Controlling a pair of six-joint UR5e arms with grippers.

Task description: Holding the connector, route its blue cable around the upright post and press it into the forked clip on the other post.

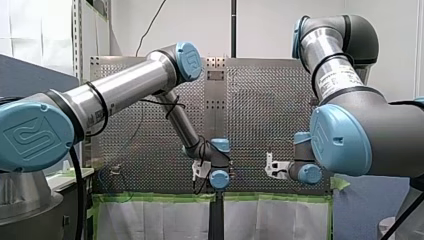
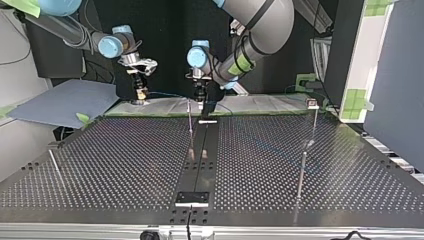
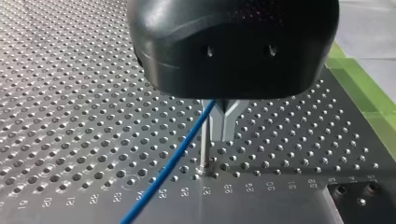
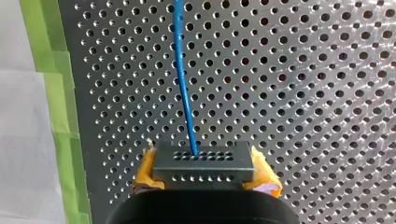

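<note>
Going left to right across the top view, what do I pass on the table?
Thin rod, my right gripper holding the connector, upright post, tall post at the right.

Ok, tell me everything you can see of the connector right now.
The connector is a small dark grey rectangular block with two rows of holes on its upper face and one row on its front. It sits level, clamped between the yellow pads of my right gripper, above the perforated table. The blue cable leaves an upper-face hole and runs ahead.
</note>
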